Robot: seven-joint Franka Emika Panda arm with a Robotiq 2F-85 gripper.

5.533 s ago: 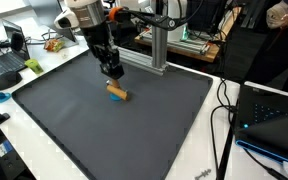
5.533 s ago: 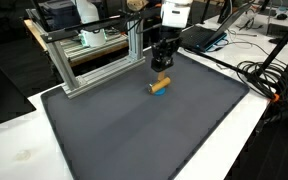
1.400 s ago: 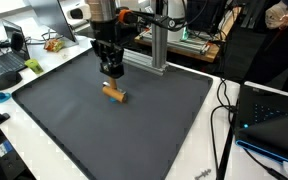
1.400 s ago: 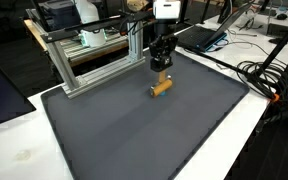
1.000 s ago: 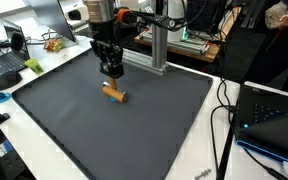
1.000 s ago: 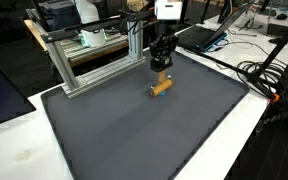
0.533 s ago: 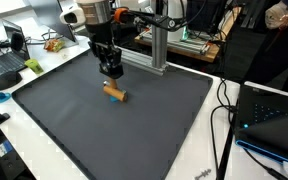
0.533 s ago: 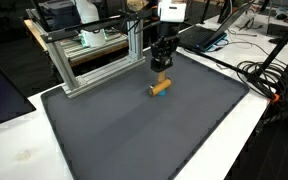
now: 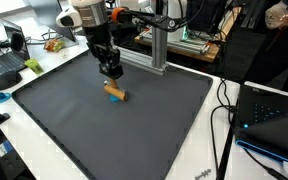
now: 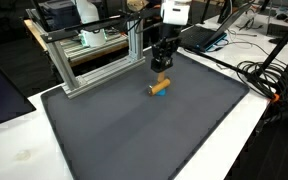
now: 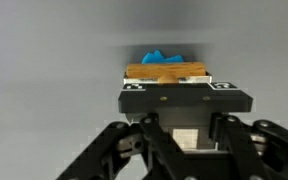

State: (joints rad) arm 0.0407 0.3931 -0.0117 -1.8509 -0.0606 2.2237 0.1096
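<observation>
A short wooden peg (image 9: pixel 116 92) with a separate blue piece under it lies low over the dark grey mat (image 9: pixel 94 130), a little behind the mat's middle. My gripper (image 9: pixel 112 73) comes straight down onto it and is shut on the peg's upper part. From the opposite side, the peg (image 10: pixel 159 86) shows just under the black fingers of the gripper (image 10: pixel 162 69). In the wrist view the tan peg (image 11: pixel 164 71), with a separate blue piece behind, sits right at the ends of the gripper (image 11: pixel 176 90). Whether the peg rests on the mat or hangs just above it is unclear.
An aluminium frame (image 10: pixel 94 55) stands along the mat's back edge, close to the arm. Laptops (image 9: pixel 6 62) and desk clutter lie beyond the mat on a white table (image 10: pixel 24 150). Black cables (image 9: pixel 222 110) and a dark device (image 9: pixel 274 115) run along one side.
The arm's upper part has swung a little sideways and the peg has turned slightly with the gripper. The jaws have stayed shut on it.
</observation>
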